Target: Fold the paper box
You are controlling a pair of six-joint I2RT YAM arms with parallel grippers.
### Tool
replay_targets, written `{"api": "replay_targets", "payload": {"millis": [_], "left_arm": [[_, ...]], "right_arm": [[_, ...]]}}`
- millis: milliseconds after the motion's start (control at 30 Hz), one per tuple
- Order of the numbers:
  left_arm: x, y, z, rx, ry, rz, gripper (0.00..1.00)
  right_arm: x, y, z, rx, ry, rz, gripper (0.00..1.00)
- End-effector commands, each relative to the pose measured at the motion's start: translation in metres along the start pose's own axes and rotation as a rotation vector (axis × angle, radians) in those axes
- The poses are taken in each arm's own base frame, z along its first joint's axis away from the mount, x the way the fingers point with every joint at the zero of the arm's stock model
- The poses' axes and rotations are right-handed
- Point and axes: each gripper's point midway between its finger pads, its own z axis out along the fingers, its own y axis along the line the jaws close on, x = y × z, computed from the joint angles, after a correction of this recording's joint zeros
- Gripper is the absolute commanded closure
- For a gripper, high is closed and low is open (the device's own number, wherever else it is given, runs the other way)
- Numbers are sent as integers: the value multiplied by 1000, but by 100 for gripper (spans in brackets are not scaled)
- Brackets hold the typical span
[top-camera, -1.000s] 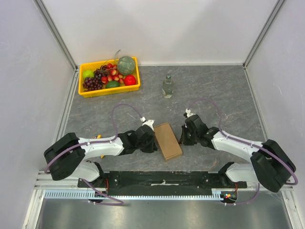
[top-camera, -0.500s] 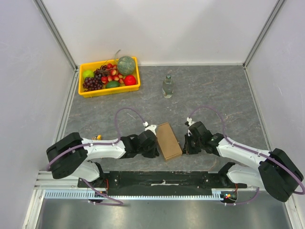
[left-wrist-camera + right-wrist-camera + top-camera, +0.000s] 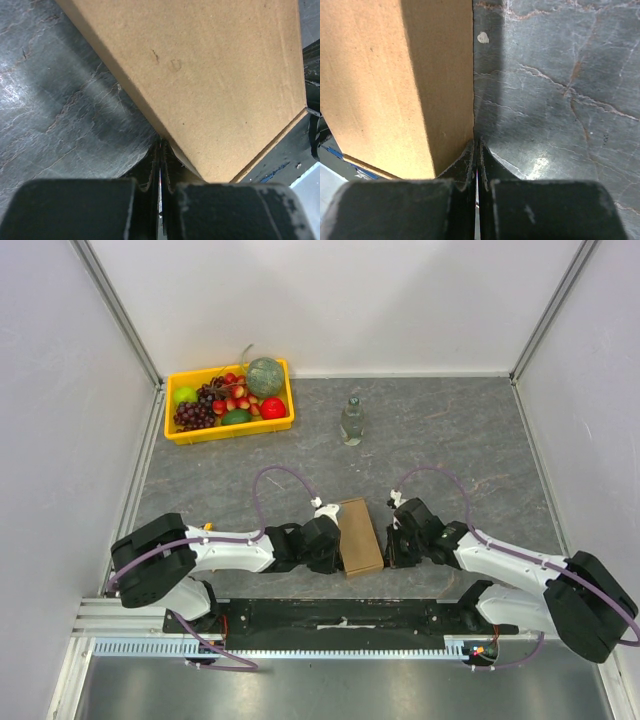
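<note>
Top external view: the paper box [image 3: 359, 537], plain brown cardboard, closed into a slim rectangular form, is seen lying flat on the grey stone-patterned tabletop [image 3: 450, 430]. It is placed near the front edge, between the two arms, with its long axis running roughly front to back.

Left claw [image 3: 335, 543]: set low against the box's left long side. In the left wrist view its fingers are shown pressed together with only a hairline seam between them. Nothing is gripped, and the tips are met at the bottom edge of the box's side wall.

Right claw [image 3: 389, 540]: set low against the box's right long side. In the right wrist view it is likewise shown fully closed on nothing, with the tips touching the foot of the box's side wall.

Also recorded: a yellow tray [image 3: 230, 432] of mixed fruit at the far left corner; a small clear bottle [image 3: 351, 421] standing upright, well apart from the box
</note>
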Motion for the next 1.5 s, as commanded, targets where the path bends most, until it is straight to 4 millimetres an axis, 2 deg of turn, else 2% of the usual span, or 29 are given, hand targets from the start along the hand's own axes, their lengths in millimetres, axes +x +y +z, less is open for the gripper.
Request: {"api": "replay_targets", "payload": {"millis": [0, 67, 167, 300, 367, 433, 567, 767, 1067, 1133, 1233, 1367, 1467], "left_arm": [[-7, -20, 5, 42, -25, -43, 98], [-4, -5, 0, -22, -26, -57, 98], [-11, 16, -9, -66, -67, -102, 98], [-35, 39, -19, -100, -117, -141, 98], [-50, 45, -21, -110, -135, -136, 98], [-67, 48, -18, -108, -150, -135, 98], [-82, 36, -7, -75, -137, -98, 98], [-81, 23, 8, -20, -89, -99, 98], [-75, 15, 19, 13, -46, -93, 98], [-78, 18, 19, -2, -56, -91, 98], [-82, 35, 16, -62, -66, -104, 98], [-100, 60, 9, -109, -98, -131, 98], [-115, 66, 9, -113, -120, -132, 98]], "right_arm": [[-3, 30, -4, -109, -13, 10, 100], [-13, 10, -8, 12, -74, 5, 100], [-36, -8, -17, 130, -181, -13, 100], [-70, -21, -19, 216, -242, -47, 100], [-90, -24, -19, 233, -262, -65, 100], [-101, -24, -13, 213, -247, -90, 100], [-103, -17, 4, 147, -176, -117, 100], [-91, 0, 20, 31, -95, -105, 100], [-80, 35, 23, -174, -64, -54, 100], [-77, 31, 22, -156, -63, -50, 100], [-88, 5, 17, 2, -122, -51, 100], [-116, -26, 9, 129, -209, -29, 100], [-138, -33, 10, 154, -240, -49, 100]]}}
